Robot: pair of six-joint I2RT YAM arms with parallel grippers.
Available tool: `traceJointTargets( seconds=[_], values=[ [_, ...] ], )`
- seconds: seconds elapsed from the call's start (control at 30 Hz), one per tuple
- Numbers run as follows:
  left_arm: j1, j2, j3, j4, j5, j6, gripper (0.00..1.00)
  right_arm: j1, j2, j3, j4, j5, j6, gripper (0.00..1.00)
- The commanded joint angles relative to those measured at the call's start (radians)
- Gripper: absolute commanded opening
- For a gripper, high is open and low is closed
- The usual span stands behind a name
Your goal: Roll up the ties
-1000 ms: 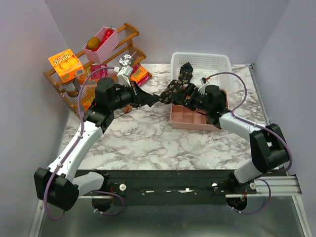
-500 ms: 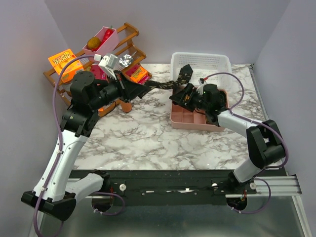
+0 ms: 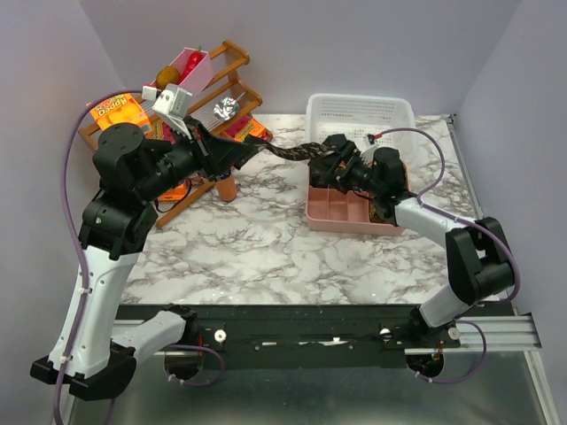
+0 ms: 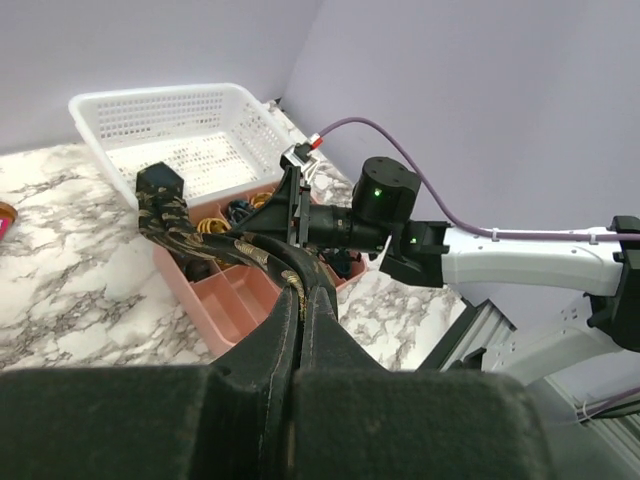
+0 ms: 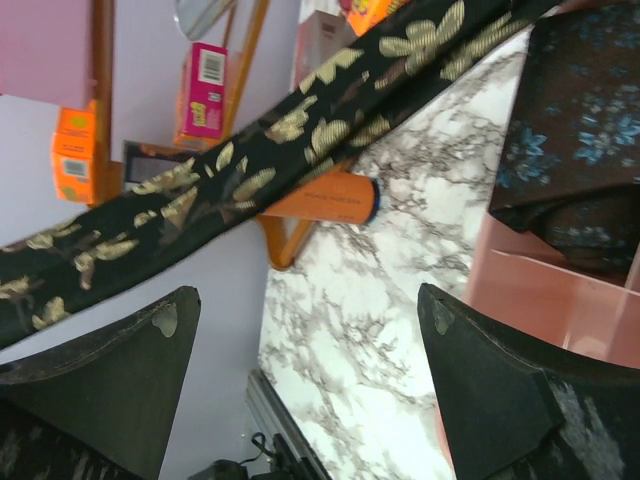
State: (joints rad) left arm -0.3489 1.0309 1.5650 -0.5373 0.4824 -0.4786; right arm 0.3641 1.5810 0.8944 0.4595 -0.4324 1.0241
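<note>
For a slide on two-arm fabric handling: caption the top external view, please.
Left pincer, shut on a gold-patterned black tie, holds it stretched toward the open right pincer by a pink tray.

Plain pale lavender-grey walls (image 3: 372, 44) close in the scene at the back and on both sides, evenly lit with no hard shadows. The tabletop (image 3: 257, 248) is white marble-patterned with grey veins. A slanted wooden rack (image 3: 232, 53) stands at its far left corner, and a dull metal sheet (image 3: 310, 398) runs along the near edge.
</note>
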Motion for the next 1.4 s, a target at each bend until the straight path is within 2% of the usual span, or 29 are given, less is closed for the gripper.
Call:
traceJointTargets(
  seconds=[0.0,0.17,0.33,0.63,0.87,1.03,1.1,1.17,1.2,1.23,1.3,1.37],
  values=[
    [0.005,-0.043,0.010,-0.047,-0.022,0.025,0.00,-0.007,0.053,0.006,0.131,-0.028,0.096,0.96],
    [0.005,-0.087,-0.029,-0.038,-0.042,0.017,0.00,-0.005,0.128,0.110,0.076,-0.020,0.108,0.96],
    [0.005,-0.118,-0.037,-0.030,-0.009,0.020,0.00,-0.005,0.229,0.175,0.105,-0.016,0.157,0.95],
    [0.005,-0.166,-0.054,-0.035,0.030,0.046,0.00,-0.007,0.313,0.251,0.133,0.011,0.212,0.93],
    [0.004,-0.190,-0.059,-0.009,0.133,0.052,0.00,-0.007,0.390,0.331,0.111,0.037,0.223,0.89],
    [0.004,-0.221,-0.079,0.042,0.258,0.052,0.00,-0.008,0.436,0.390,0.065,0.040,0.218,0.84],
    [0.004,-0.236,-0.082,0.060,0.278,0.051,0.00,-0.008,0.438,0.393,0.073,0.043,0.218,0.73],
    [0.005,-0.244,-0.086,0.076,0.297,0.049,0.00,-0.010,0.438,0.394,0.076,0.050,0.212,0.58],
    [0.005,-0.244,-0.086,0.076,0.304,0.051,0.00,-0.010,0.438,0.396,0.077,0.053,0.211,0.45],
    [0.005,-0.244,-0.085,0.074,0.305,0.051,0.00,-0.013,0.438,0.397,0.076,0.058,0.209,0.17],
    [0.005,-0.244,-0.088,0.076,0.298,0.052,0.00,-0.017,0.430,0.400,0.073,0.064,0.197,0.06],
    [0.005,-0.242,-0.098,0.076,0.282,0.054,0.00,-0.028,0.401,0.390,0.071,0.078,0.174,0.04]
  ],
)
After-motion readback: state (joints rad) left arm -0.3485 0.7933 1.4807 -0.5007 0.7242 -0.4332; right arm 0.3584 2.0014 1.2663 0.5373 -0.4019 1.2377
